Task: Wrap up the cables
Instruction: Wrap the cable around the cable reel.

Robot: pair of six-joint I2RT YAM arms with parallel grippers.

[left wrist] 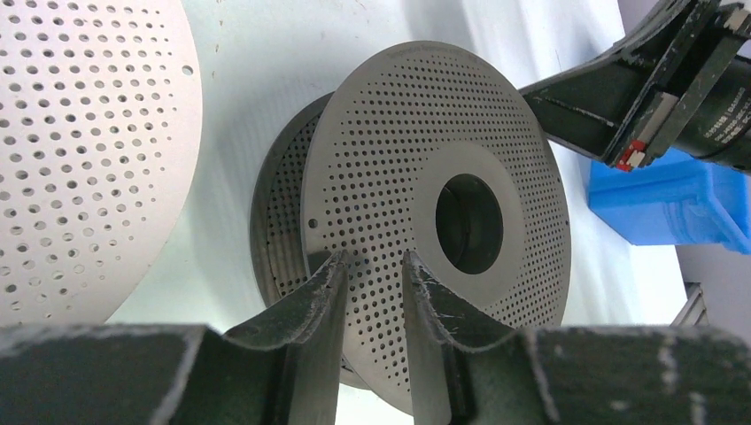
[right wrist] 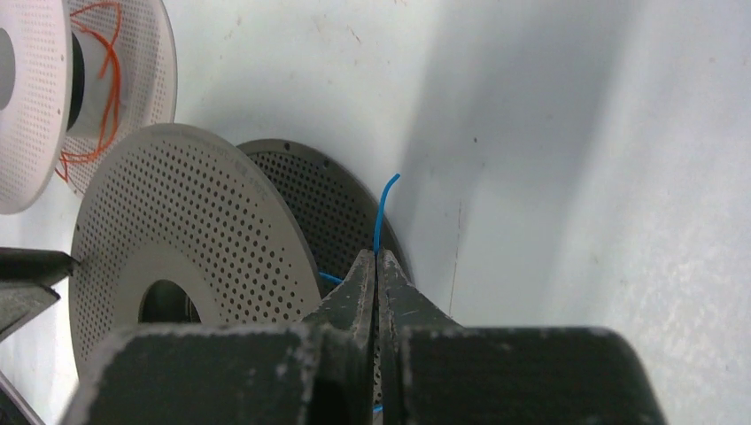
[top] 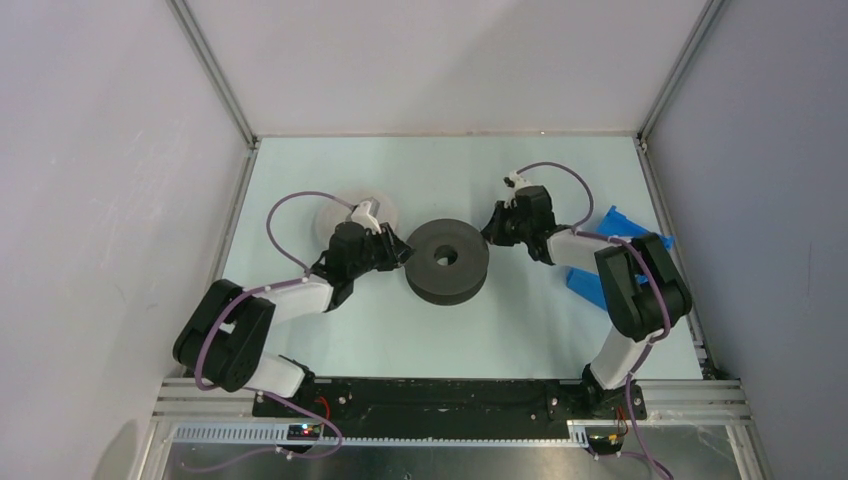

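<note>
The dark grey spool (top: 447, 260) lies flat in the middle of the table. My right gripper (top: 490, 232) is at its right rim, shut (right wrist: 378, 255) on the thin blue cable (right wrist: 383, 212). The cable's free end curls up past the fingertips, and another stretch runs into the slot between the spool's flanges (right wrist: 195, 230). My left gripper (top: 403, 253) is at the spool's left rim. Its jaws (left wrist: 372, 261) stand apart over the perforated top flange (left wrist: 425, 204) with nothing between them. The reddish cable (right wrist: 108, 80) is loosely looped on the white spool (right wrist: 53, 97).
The white spool (top: 340, 215) sits behind my left arm, close to the dark one (left wrist: 89, 133). A blue bin (top: 620, 250) stands at the right of the table, under my right arm. Grey walls enclose the table on three sides.
</note>
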